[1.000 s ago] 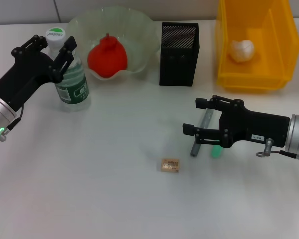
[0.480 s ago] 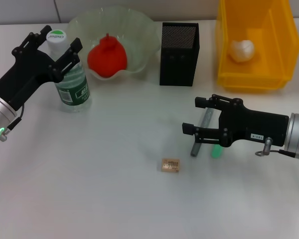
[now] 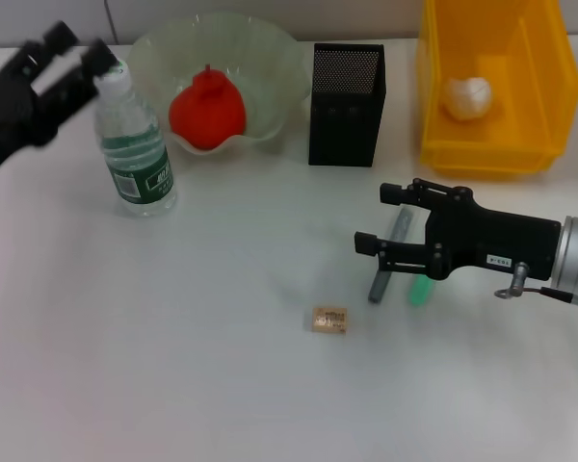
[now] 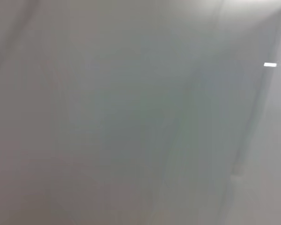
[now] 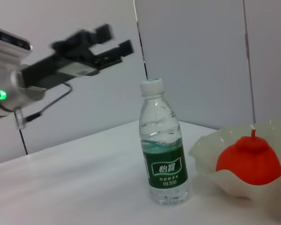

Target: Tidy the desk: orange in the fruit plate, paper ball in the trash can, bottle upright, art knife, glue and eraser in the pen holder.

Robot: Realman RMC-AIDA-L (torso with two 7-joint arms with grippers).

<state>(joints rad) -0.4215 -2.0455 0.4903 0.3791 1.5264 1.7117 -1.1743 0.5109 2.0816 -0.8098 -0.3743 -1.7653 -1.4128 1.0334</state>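
Bottle (image 3: 135, 144): upright, far left, beside fruit plate (image 3: 260, 58).
Left gripper (image 3: 63, 63): fingers spread, clear of bottle.
Right gripper (image 3: 385, 226): fingers spread above art knife (image 3: 387, 258).

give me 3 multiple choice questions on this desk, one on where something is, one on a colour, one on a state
1. Where is the paper ball?
A. in the trash can
B. in the pen holder
C. on the desk

2. What colour is the pen holder?
A. yellow
B. black
C. green

3. How is the bottle?
A. lying down
B. upright and free
C. held by the left gripper

A: the white wad lies inside the yellow bin.
B: it is black mesh.
B: it stands capped, with the left gripper open and apart from it.
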